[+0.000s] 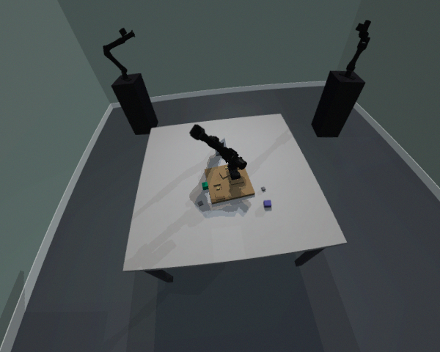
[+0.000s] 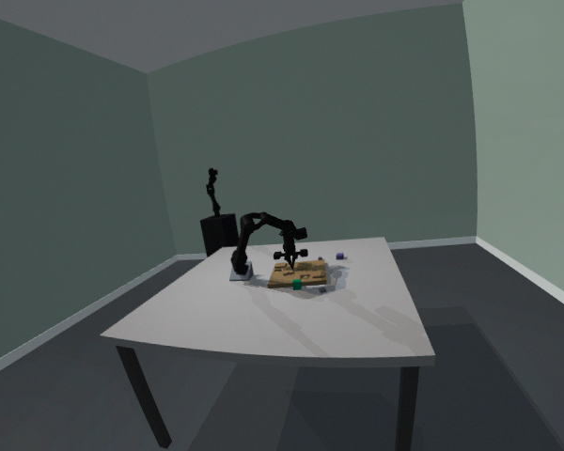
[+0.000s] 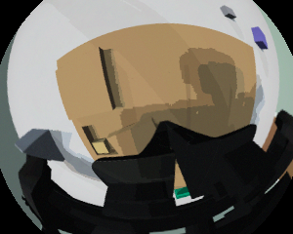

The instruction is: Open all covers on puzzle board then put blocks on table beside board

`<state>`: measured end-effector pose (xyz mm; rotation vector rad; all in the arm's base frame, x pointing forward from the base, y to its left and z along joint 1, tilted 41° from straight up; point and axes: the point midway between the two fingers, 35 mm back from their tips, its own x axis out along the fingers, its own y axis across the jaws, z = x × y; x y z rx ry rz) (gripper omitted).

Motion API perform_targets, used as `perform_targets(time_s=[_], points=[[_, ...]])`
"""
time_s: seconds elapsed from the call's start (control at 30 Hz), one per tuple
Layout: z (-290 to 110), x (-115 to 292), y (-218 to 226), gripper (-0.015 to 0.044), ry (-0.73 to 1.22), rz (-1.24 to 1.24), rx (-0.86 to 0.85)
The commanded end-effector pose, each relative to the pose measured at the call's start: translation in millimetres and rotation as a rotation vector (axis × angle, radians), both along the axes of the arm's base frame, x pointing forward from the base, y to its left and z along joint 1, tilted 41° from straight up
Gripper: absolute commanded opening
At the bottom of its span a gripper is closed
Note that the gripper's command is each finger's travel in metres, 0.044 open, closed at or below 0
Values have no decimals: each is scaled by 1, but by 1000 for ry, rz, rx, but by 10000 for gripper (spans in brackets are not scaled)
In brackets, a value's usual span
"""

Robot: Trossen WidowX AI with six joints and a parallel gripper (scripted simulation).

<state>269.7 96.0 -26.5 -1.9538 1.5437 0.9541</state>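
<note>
The wooden puzzle board lies flat on the table. My gripper is shut and empty, its tips low over the board; whether they touch it I cannot tell. A long dark slot and a small pale yellow square beside a dark recess show in the wrist view. A green block is beside the board. A purple block and two small grey blocks rest on the table. My hand hides part of the board.
My arm's grey base stands beside the board. The white table extends around it. Two other arms stand on dark pedestals beyond the table's far edge.
</note>
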Motion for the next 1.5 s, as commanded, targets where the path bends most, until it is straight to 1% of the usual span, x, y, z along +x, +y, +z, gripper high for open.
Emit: perform_targets(time_s=[0.0, 1.47], points=[[0, -7, -2, 0, 2, -5, 0], [8, -50, -21, 0, 5, -5, -1]])
